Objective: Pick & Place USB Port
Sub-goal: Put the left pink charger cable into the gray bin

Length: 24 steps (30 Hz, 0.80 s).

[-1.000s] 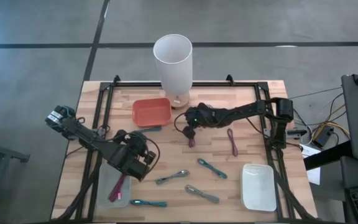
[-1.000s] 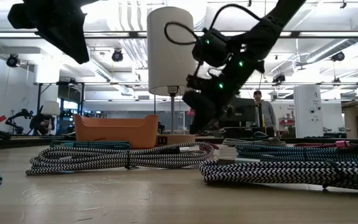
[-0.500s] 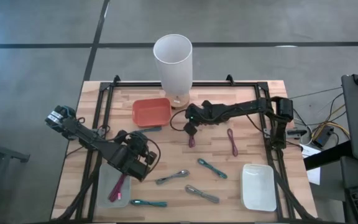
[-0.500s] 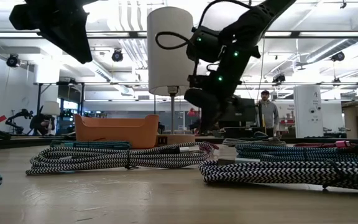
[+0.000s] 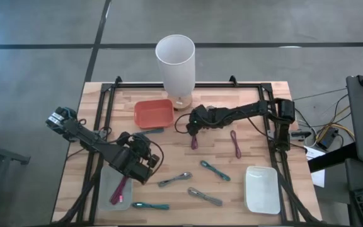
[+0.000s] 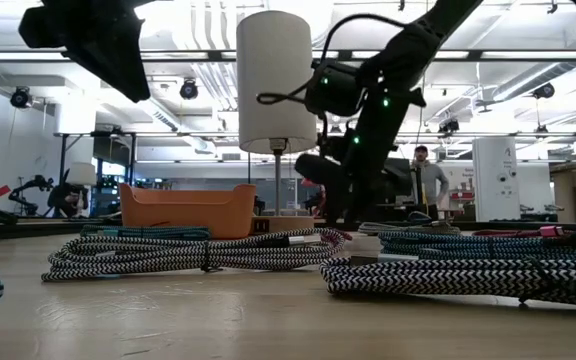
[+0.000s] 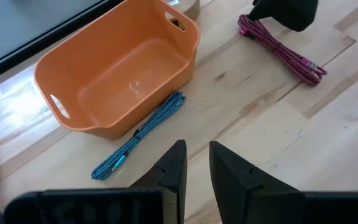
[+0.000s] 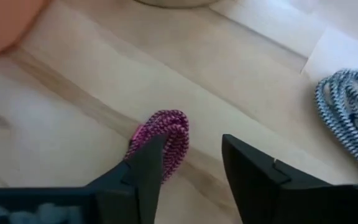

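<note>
A pink braided USB cable (image 5: 194,141) lies coiled on the wooden table near its middle, also seen in the left wrist view (image 7: 281,50). My right gripper (image 5: 193,128) stands over the cable's far looped end, pointing steeply down, fingers open (image 8: 191,162). The loop (image 8: 166,134) sits beside one finger. My left gripper (image 5: 137,161) hangs above the table's left part, fingers a little apart (image 7: 194,165) with nothing between them. An orange bin (image 5: 154,113) stands at the far middle. My right gripper stands open at the pink cable's looped far end (image 8: 174,124), which lies flat on the table. One finger (image 8: 145,165) covers the loop's edge, so I cannot tell whether it touches the cable.
A tall white cylinder (image 5: 176,60) stands behind the bin. A white tray (image 5: 261,189) lies at the near right and a clear tray (image 5: 113,192) with a pink cable at the near left. Several coiled cables lie around, among them a teal one (image 5: 151,130) by the bin.
My right gripper has rolled its wrist and tipped more steeply down, sinking a little toward the pink cable's far end. The cable has stayed where it was.
</note>
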Each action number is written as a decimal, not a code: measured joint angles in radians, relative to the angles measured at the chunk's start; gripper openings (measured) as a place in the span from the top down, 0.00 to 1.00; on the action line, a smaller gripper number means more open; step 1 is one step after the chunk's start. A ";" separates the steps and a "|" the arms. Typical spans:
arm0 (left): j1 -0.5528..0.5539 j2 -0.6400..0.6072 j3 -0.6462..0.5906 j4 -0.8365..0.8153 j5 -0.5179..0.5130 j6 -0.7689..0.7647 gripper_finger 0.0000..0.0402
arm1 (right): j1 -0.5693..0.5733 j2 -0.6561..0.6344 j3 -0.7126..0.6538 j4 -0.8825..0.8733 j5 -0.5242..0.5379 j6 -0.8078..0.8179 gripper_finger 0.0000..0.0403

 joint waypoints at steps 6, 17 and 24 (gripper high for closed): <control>0.000 0.000 0.000 0.004 0.000 0.015 0.84 | -0.002 0.041 -0.010 0.062 -0.014 0.035 0.53; 0.000 0.000 0.000 0.008 0.000 0.015 0.84 | -0.001 0.080 -0.007 0.099 -0.008 -0.027 0.71; 0.000 0.000 0.000 0.008 0.000 0.014 0.84 | 0.001 0.055 0.000 0.083 -0.022 -0.101 0.96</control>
